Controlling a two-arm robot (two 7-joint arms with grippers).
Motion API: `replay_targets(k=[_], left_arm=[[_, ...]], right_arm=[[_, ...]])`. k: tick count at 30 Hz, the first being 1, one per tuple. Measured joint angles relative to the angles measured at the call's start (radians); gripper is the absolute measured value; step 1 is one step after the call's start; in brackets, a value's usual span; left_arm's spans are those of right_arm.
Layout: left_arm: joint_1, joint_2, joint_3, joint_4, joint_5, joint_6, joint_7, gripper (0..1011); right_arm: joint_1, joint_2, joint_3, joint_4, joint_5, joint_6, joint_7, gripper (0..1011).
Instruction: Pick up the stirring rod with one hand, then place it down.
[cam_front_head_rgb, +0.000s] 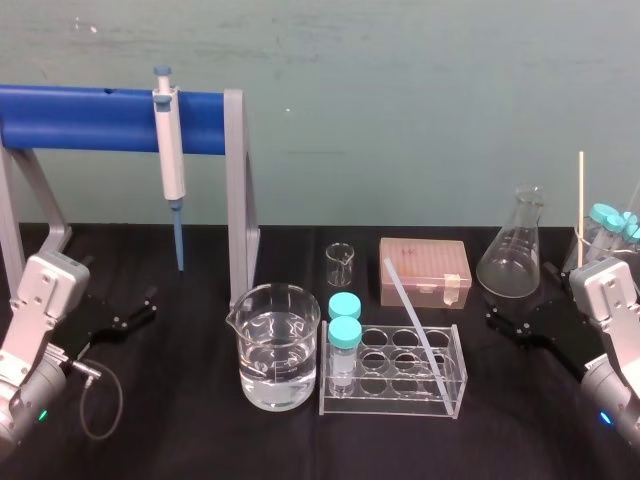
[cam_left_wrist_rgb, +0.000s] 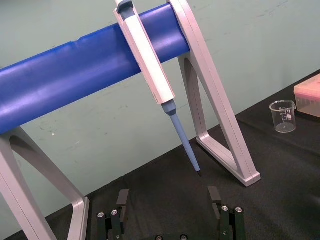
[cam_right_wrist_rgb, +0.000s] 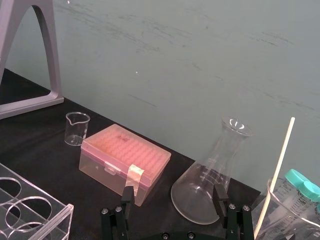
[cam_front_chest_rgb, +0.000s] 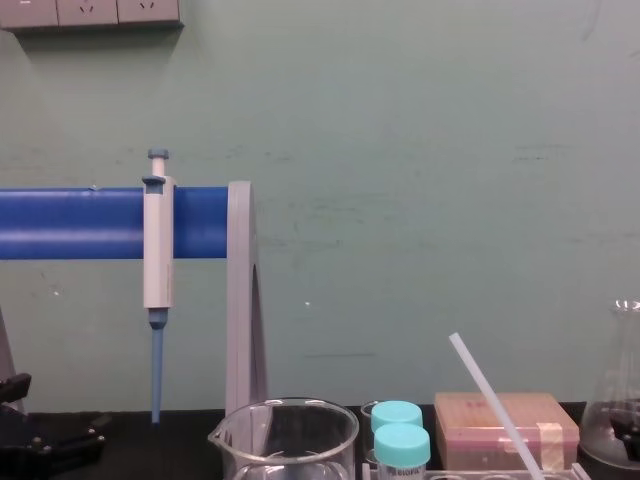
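The stirring rod (cam_front_head_rgb: 415, 315) is a thin white translucent stick that leans slanted in the clear tube rack (cam_front_head_rgb: 452, 395) at the table's middle; its upper end points toward the pink box. The chest view shows the stirring rod (cam_front_chest_rgb: 492, 402) rising above the rack. My left gripper (cam_front_head_rgb: 135, 310) rests open on the black table at the left, and in its wrist view the left gripper (cam_left_wrist_rgb: 169, 200) holds nothing. Far right, beside the conical flask (cam_front_head_rgb: 512, 255), my right gripper (cam_front_head_rgb: 510, 320) is parked. Its wrist view shows the right gripper (cam_right_wrist_rgb: 173, 197) open, empty and facing the flask (cam_right_wrist_rgb: 210, 175).
A water-filled beaker (cam_front_head_rgb: 279, 345) stands left of the rack, which holds two teal-capped tubes (cam_front_head_rgb: 344, 335). A pink tip box (cam_front_head_rgb: 424, 270) and a small beaker (cam_front_head_rgb: 340, 264) sit behind. A pipette (cam_front_head_rgb: 170, 160) hangs on the blue stand (cam_front_head_rgb: 90, 118). A cream stick (cam_front_head_rgb: 580, 195) stands in a container far right.
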Motion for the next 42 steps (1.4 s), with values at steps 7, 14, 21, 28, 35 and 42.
replay_targets(k=[7,14,21,28,35,42], left_arm=[[0.0,0.0,0.0,0.0,0.0,0.0,0.0,1000],[0.0,0.0,0.0,0.0,0.0,0.0,0.0,1000],[0.0,0.0,0.0,0.0,0.0,0.0,0.0,1000],[0.0,0.0,0.0,0.0,0.0,0.0,0.0,1000],[0.0,0.0,0.0,0.0,0.0,0.0,0.0,1000],[0.0,0.0,0.0,0.0,0.0,0.0,0.0,1000]], right_arm=[[0.0,0.0,0.0,0.0,0.0,0.0,0.0,1004],[0.0,0.0,0.0,0.0,0.0,0.0,0.0,1004],[0.0,0.0,0.005,0.0,0.004,0.002,0.007,1004],[-0.005,0.001,0.074,-0.063,0.157,0.09,0.13,1004],[-0.007,0.006,0.125,-0.144,0.327,0.239,0.287,1004],[0.015,0.007,0.116,-0.173,0.374,0.296,0.411,1004]])
